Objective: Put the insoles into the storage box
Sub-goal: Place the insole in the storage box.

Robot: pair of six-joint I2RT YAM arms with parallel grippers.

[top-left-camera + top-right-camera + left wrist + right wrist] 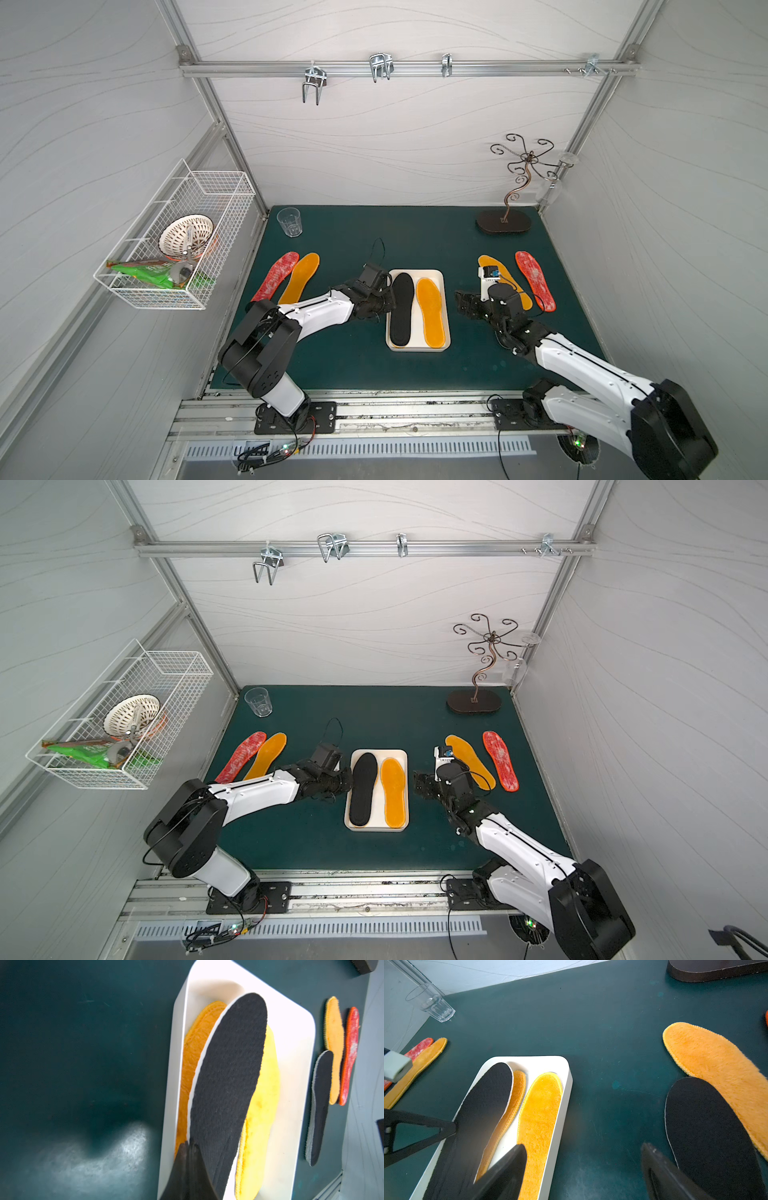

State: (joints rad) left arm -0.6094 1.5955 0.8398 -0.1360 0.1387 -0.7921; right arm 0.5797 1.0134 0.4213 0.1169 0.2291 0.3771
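Two arms, two tools. Left tool is pressed together, pinching the edge of a black insole at the side of the storage box nearest that arm. Right tool is spread wide and holds nothing. It sits just off the box's other side, between the box and the right-hand insoles.

Insole count is 8: 4 orange, 2 black, 2 red.
- In the box, mid-worktop: 3. The pinched black one lies partly over an orange one, and a second orange lies flat beside them.
- Left of the box, well apart from it: 2. A red one and an orange one lie side by side.
- Right of the box: 3. The second black is right by the right tool, hidden under that arm in both top views. An orange one lies beside it, and a red one is outermost.

Far edge of the worktop: 1 clear glass in the left corner and 1 scrolled metal stand on the right. On the left wall, 1 white wire basket holds a slotted bowl and a green packet. The print on the packet and the label on the right wrist module are too small to read.
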